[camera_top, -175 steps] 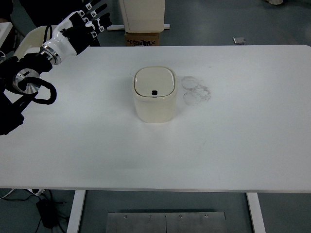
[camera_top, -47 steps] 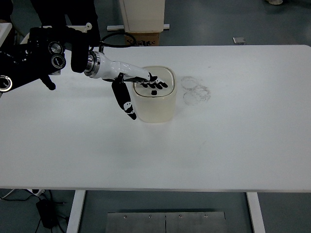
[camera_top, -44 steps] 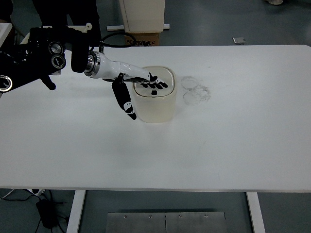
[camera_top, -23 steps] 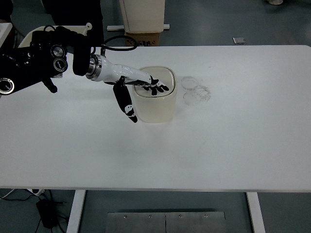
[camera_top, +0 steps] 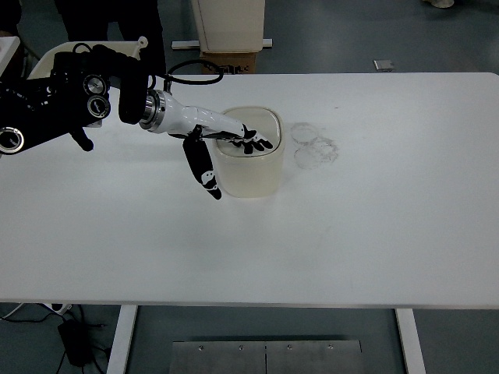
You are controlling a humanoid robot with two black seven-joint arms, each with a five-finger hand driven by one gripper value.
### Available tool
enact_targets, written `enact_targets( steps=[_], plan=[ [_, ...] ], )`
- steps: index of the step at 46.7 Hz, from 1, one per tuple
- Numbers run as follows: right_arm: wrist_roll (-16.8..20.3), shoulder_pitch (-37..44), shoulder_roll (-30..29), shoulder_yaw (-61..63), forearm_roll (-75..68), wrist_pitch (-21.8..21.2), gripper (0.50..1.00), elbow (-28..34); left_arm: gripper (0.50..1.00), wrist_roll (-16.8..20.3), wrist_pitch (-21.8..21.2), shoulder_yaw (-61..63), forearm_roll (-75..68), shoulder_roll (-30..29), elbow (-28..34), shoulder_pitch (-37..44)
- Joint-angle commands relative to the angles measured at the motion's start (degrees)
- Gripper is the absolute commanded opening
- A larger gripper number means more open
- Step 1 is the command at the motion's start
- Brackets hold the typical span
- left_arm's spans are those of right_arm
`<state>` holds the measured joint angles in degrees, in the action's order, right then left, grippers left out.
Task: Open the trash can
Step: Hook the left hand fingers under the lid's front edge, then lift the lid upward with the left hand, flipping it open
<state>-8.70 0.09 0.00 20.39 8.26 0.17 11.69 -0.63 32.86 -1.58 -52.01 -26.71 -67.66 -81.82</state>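
White table (camera_top: 374,234) filling most of view, faint ring smudges (camera_top: 313,145) right of centre, grey-blue floor (camera_top: 351,35) beyond, cream cabinet (camera_top: 231,23) over cardboard box (camera_top: 229,61) at 12 o'clock, metal plate (camera_top: 265,357) at 6 o'clock (between table legs), black cable (camera_top: 31,312) at 8 o'clock.

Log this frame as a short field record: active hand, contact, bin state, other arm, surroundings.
active hand: left hand, reaching in from the left
contact: fingers extended flat on the lid, thumb hanging down beside the bin's left wall
bin: cream trash can, upright mid-table; whether the lid has given cannot be told
other arm: not in view
surroundings: white table, faint ring marks right of the bin
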Motion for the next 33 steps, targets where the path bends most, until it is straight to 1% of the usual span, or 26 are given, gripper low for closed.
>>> enact_targets(
  steps=[1,10,17,21,33],
  plan=[
    [0.0,0.0,0.0,0.0,0.0,0.01,0.993,0.0,1.0,0.01,-0.08,-0.09,0.16,-0.1,0.07,-0.45],
    [0.0,0.0,0.0,0.0,0.0,0.01,0.993,0.0,1.0,0.01,-0.25,-0.62,1.3,-0.98,0.34,-3.44],
    [0.0,0.0,0.0,0.0,0.0,0.01,0.993,0.0,1.0,0.01,-0.6,-1.41,7.0,-1.68,1.3,-5.19],
    [0.0,0.0,0.0,0.0,0.0,0.01,0.993,0.0,1.0,0.27,-1.22,-2.64,11.13,-1.86,2.88,-5.28],
    [0.0,0.0,0.0,0.0,0.0,0.01,0.993,0.0,1.0,0.98,-4.91,-6.42,21.07,-1.51,9.3,-4.14]
  ],
)
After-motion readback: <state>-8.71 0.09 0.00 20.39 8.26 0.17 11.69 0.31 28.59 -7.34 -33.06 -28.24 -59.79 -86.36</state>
